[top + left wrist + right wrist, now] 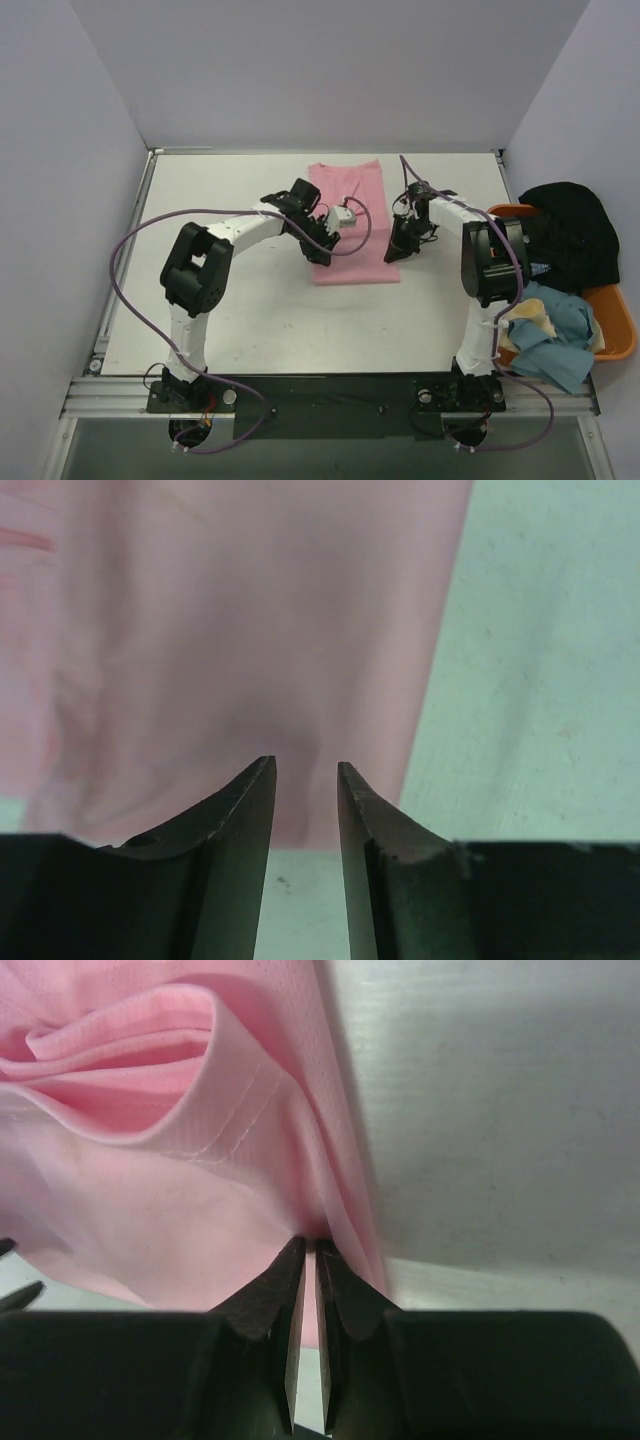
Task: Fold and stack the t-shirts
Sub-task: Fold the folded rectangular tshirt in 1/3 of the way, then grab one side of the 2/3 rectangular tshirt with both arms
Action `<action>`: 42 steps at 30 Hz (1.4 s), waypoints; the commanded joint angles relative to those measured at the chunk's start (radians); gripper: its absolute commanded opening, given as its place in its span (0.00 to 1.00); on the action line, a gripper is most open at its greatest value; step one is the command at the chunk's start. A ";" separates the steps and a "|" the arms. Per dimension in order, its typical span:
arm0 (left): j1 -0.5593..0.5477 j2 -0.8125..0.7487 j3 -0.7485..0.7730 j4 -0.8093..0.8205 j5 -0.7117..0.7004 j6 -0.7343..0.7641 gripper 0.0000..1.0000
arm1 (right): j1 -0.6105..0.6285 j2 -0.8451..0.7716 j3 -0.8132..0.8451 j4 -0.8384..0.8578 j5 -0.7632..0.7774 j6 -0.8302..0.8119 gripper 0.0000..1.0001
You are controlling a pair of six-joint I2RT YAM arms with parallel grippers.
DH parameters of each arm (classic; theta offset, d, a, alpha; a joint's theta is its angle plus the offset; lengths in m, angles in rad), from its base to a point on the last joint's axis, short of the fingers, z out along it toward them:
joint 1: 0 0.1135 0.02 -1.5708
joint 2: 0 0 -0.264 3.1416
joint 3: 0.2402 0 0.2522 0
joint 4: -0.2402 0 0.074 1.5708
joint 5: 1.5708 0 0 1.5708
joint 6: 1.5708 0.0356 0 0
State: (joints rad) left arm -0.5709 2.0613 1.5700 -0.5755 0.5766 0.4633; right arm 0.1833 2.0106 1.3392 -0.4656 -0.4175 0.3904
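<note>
The light pink t-shirt (345, 180) lies folded into a long strip on the white table, running from the far middle toward me. My left gripper (321, 252) is open and empty, its tips low over the strip's near left edge; the pink cloth (250, 630) lies just beyond the fingertips (262, 772). My right gripper (393, 253) is slightly open and opening wider at the pink shirt's near right edge, with no cloth pinched at the tips (310, 1245). A black t-shirt (566, 222) and a light blue one (556, 342) lie at the right.
An orange tub (618, 322) stands at the table's right edge, with the black and blue shirts and a beige cloth (530, 320) draped in and over it. The white table (230, 300) is walled at the left, the back and the right.
</note>
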 commanded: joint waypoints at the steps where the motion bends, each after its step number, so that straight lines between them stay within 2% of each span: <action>1: -0.038 -0.089 -0.102 -0.005 0.026 0.162 0.42 | -0.018 -0.052 -0.092 -0.019 0.032 0.034 0.07; 4: -0.056 -0.070 -0.154 0.075 -0.096 0.176 0.42 | -0.024 -0.101 -0.136 -0.007 0.046 0.039 0.07; 8: -0.066 -0.082 -0.137 0.037 -0.129 0.222 0.42 | -0.024 -0.177 -0.150 -0.033 0.036 0.027 0.09; 10: -0.072 -0.116 -0.108 -0.015 -0.110 0.257 0.43 | -0.024 -0.235 -0.169 -0.064 0.051 0.031 0.14; 12: -0.084 -0.170 -0.106 -0.067 -0.084 0.323 0.47 | -0.025 -0.301 -0.215 -0.088 0.077 0.050 0.25; 13: -0.093 -0.191 -0.125 -0.093 -0.072 0.348 0.49 | -0.025 -0.341 -0.248 -0.093 0.082 0.056 0.34; 17: -0.110 -0.295 -0.270 -0.107 -0.052 0.521 0.63 | -0.021 -0.386 -0.359 -0.067 0.051 0.102 0.45; 18: -0.115 -0.302 -0.295 -0.100 -0.055 0.569 0.69 | -0.021 -0.386 -0.373 -0.044 0.049 0.116 0.46; 22: -0.124 -0.280 -0.355 0.041 -0.109 0.589 0.71 | -0.021 -0.363 -0.434 0.053 0.017 0.177 0.48; 26: -0.148 -0.237 -0.341 0.068 -0.130 0.607 0.71 | -0.022 -0.322 -0.436 0.105 0.016 0.206 0.48; 33: -0.170 -0.195 -0.407 0.161 -0.244 0.595 0.58 | -0.025 -0.289 -0.466 0.130 0.029 0.223 0.45; 35: -0.170 -0.191 -0.426 0.181 -0.268 0.597 0.53 | -0.027 -0.283 -0.471 0.136 0.032 0.223 0.36; 36: -0.170 -0.190 -0.433 0.192 -0.268 0.595 0.48 | -0.027 -0.279 -0.472 0.139 0.029 0.223 0.24; 37: -0.172 -0.193 -0.436 0.197 -0.270 0.588 0.39 | -0.027 -0.274 -0.472 0.146 0.028 0.223 0.19; 38: -0.170 -0.193 -0.436 0.201 -0.265 0.583 0.34 | -0.027 -0.270 -0.474 0.150 0.023 0.225 0.10; 39: -0.170 -0.194 -0.433 0.200 -0.264 0.572 0.20 | -0.027 -0.268 -0.472 0.150 0.020 0.225 0.03; 40: -0.172 -0.199 -0.429 0.189 -0.256 0.565 0.13 | -0.027 -0.271 -0.472 0.150 0.017 0.225 0.00; 41: -0.170 -0.204 -0.420 0.186 -0.256 0.551 0.00 | -0.027 -0.273 -0.476 0.148 0.014 0.223 0.00; 42: -0.170 -0.211 -0.415 0.162 -0.248 0.542 0.00 | -0.027 -0.285 -0.479 0.147 0.011 0.222 0.00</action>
State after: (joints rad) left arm -0.7410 1.8534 1.1519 -0.3996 0.3305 1.0306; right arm 0.1570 1.7130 0.8921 -0.3210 -0.4515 0.6212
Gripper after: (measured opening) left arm 0.069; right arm 0.012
